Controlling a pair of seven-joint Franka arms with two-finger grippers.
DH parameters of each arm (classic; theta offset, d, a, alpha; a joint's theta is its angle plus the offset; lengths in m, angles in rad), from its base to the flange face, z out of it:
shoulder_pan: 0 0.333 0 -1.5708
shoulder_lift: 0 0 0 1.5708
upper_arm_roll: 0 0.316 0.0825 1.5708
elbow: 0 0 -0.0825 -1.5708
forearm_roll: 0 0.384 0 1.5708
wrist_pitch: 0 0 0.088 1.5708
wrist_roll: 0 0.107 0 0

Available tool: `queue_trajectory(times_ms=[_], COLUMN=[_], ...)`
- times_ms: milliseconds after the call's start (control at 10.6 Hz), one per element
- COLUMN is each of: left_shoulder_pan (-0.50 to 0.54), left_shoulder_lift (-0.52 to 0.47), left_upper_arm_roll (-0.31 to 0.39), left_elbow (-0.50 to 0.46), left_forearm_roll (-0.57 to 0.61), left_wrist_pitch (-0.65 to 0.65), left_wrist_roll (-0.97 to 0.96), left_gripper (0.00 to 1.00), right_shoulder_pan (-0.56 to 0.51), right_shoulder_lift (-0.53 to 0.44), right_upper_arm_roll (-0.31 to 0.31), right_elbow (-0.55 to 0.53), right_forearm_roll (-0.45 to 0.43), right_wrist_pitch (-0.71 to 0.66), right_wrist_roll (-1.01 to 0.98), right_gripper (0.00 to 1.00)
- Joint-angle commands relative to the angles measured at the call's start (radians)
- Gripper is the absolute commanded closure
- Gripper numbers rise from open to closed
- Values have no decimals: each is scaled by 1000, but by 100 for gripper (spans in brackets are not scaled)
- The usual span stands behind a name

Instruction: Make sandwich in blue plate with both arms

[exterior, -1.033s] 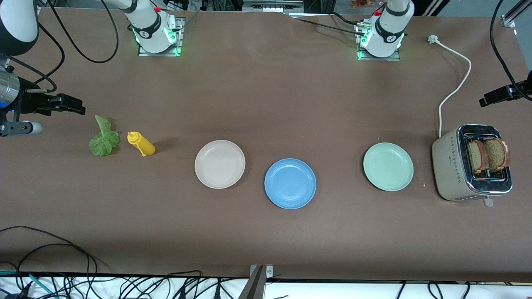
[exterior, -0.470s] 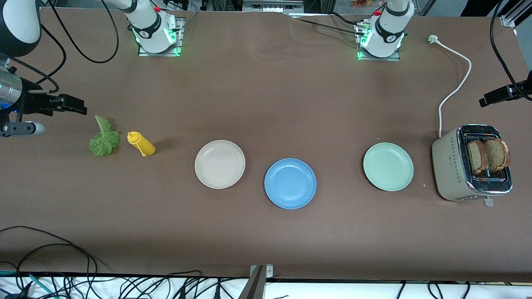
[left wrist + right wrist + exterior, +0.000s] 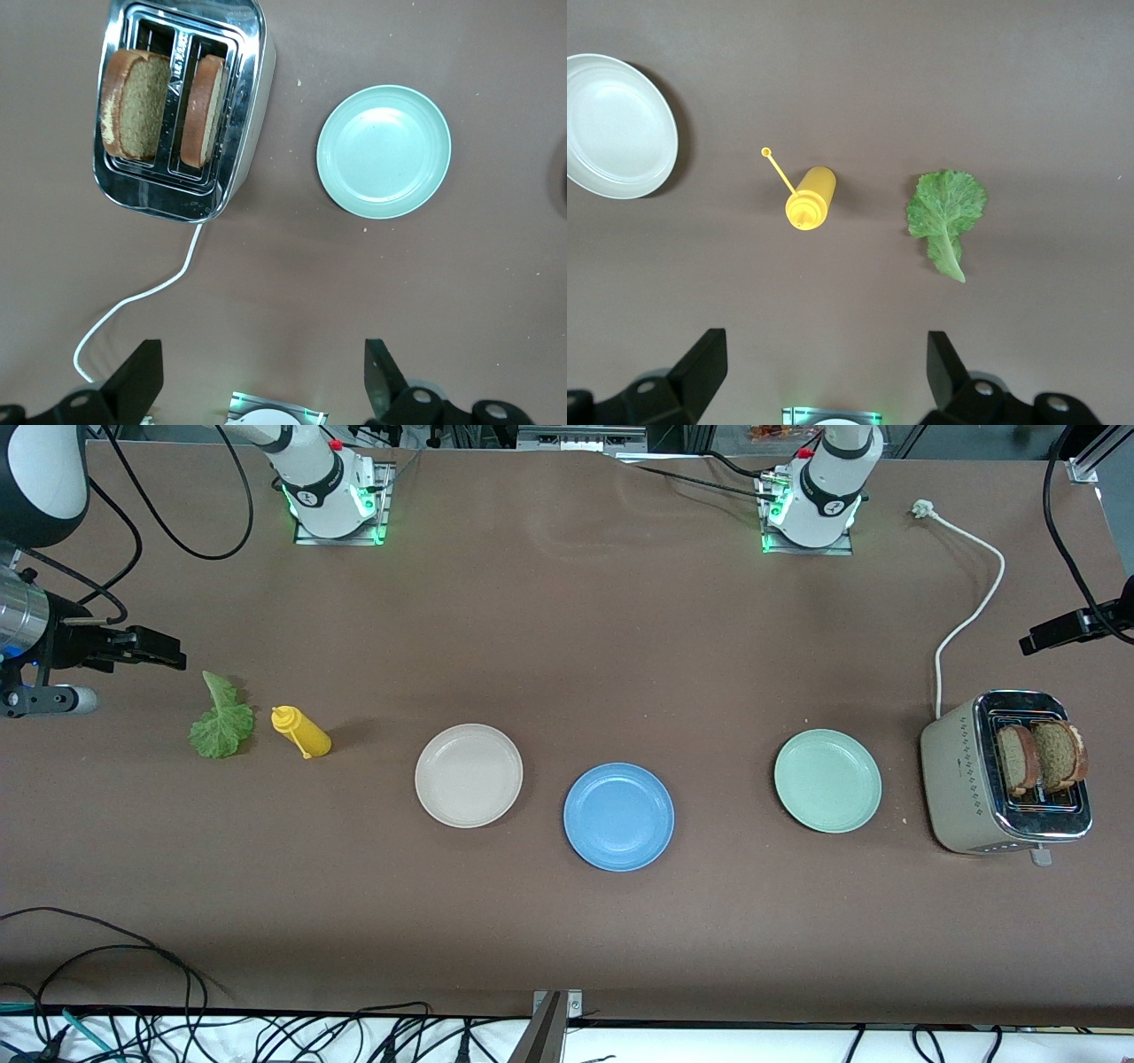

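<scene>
my left pincer (image 3: pixel 257 390) hangs spread over the table near the toaster (image 3: pixel 1005 772) — my right pincer (image 3: pixel 824 381), also spread, above the lettuce leaf (image 3: pixel 220 722); blue plate (image 3: pixel 618 817) bare.

The lower halves of both bread slices (image 3: pixel 1041 757) were hidden inside the toaster (image 3: pixel 966 788) slots. In the front view, the left gripper (image 3: pixel 1067 629) was cut off by the frame edge.
</scene>
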Motion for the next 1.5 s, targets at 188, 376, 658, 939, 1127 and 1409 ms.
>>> queue_trajectory(times_ms=[188,376,658,939,1127,1409], left_shoulder_pan=[17,32,75,81,86,104], left_shoulder_lift=[82,140,221,275,306,356], left_upper_arm_roll=[-5,-5,-5,-5,-5,-5], left_elbow=[40,55,64,64,64,64], left_forearm_roll=[40,42,71,85,86,86], left_wrist_pitch=[20,34,58,159,188,260], left_wrist_roll=[23,23,25,117,129,179], left_gripper=[0,0,0,0,0,0], right_shoulder_pan=[6,6,6,8,8,8], right_shoulder_lift=[-6,-6,-6,-6,-6,-6], right_upper_arm_roll=[-2,-2,-2,-2,-2,-2], right_elbow=[-6,-6,-6,-6,-6,-6], right_forearm_roll=[-12,-12,-12,-12,-12,-12], right_wrist_pitch=[-10,-10,-8,-10,-10,-8], right_wrist_roll=[6,6,6,6,6,6], right_gripper=[0,0,0,0,0,0])
